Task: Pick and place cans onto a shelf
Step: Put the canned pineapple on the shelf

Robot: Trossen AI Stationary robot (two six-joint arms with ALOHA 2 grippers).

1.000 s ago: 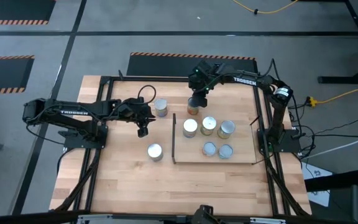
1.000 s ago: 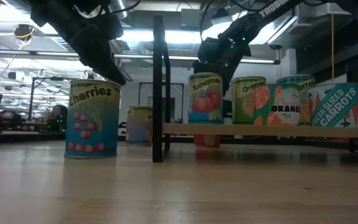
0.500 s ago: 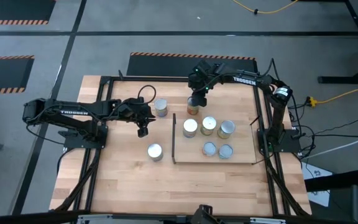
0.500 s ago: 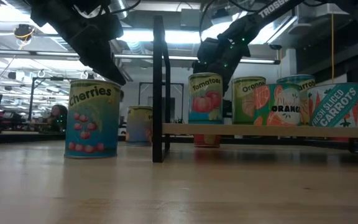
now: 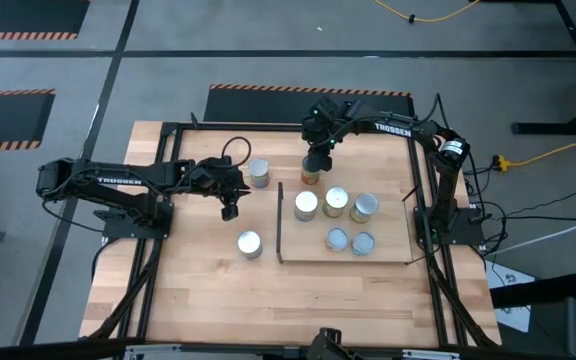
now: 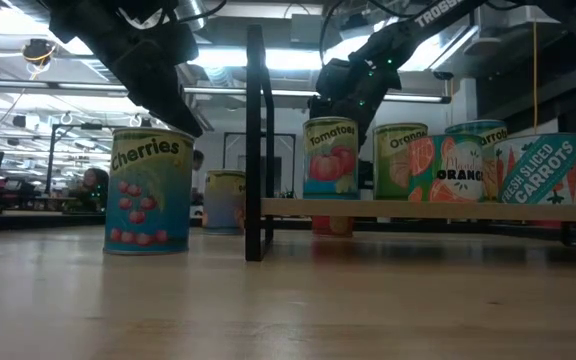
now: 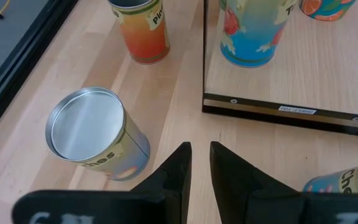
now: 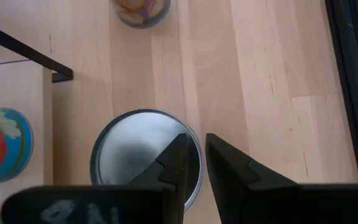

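Note:
My right gripper (image 5: 314, 163) (image 8: 194, 143) hangs with its fingers nearly together right over the silver top of an orange-sided can (image 5: 311, 177) (image 8: 143, 152). That can stands on the table just beyond the shelf's far edge. The shelf (image 5: 388, 250) is a light board with a dark upright panel (image 5: 279, 222) and carries several upright cans, among them the Tomatoes can (image 6: 331, 158). My left gripper (image 5: 229, 211) (image 7: 201, 152) hovers slightly open and empty between a silver-topped can (image 5: 259, 172) (image 7: 86, 127) and the Cherries can (image 5: 249, 243) (image 6: 150, 190), both standing on the table. My right gripper's fingertips (image 8: 180, 144) stand over the can's silver top near its rim (image 8: 191, 163), slanting down from the far side. I cannot tell whether they touch it. The can stands upright on the table.
Black frame rails (image 5: 168, 130) run along the table's edges and the arm bases (image 5: 128, 215) sit at left and right. Bare wood (image 5: 218, 300) lies toward the near edge, left of the shelf.

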